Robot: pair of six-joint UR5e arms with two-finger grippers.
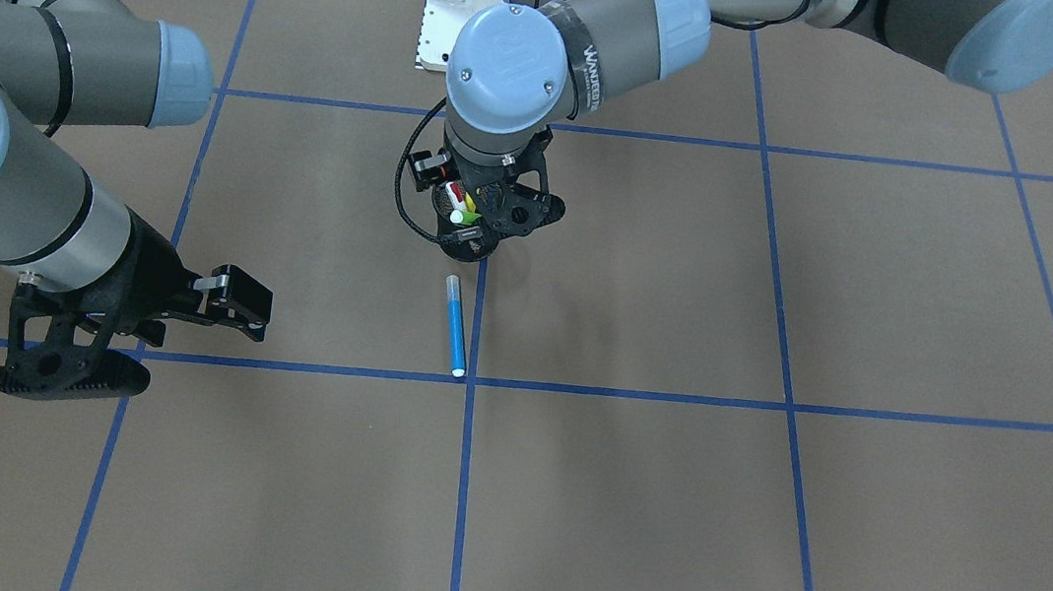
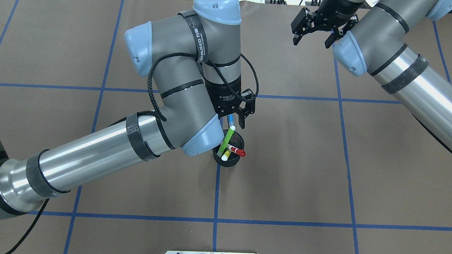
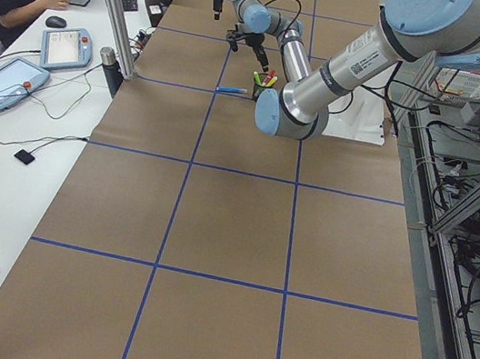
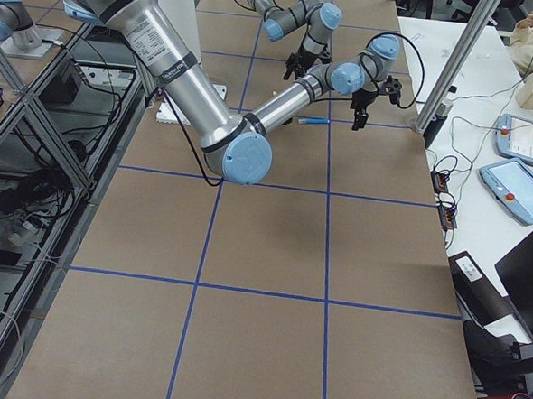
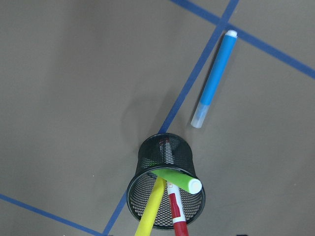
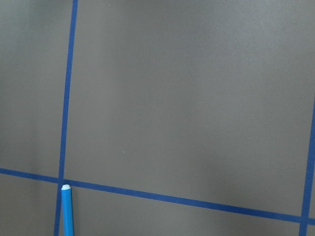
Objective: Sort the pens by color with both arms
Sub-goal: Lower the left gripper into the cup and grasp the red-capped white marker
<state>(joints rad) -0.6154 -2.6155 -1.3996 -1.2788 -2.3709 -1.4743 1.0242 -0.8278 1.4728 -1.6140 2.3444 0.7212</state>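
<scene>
The brown counter [image 2: 285,175] is crossed by blue tape lines [image 2: 347,147]. The left arm [image 2: 95,152] reaches to the middle, and its gripper [image 2: 234,119] hangs just above the black mesh cup [image 2: 230,163], jaws apart and holding nothing. The right arm [image 2: 403,73] holds its gripper [image 2: 311,42] just right of the middle, spread wide and empty. The lime green pen [image 2: 226,140], red-capped pen [image 2: 237,151] and yellow pen [image 2: 225,156] lean in the cup. The blue pen [image 1: 457,325] lies flat on the counter just beyond the cup, along a tape line.
</scene>
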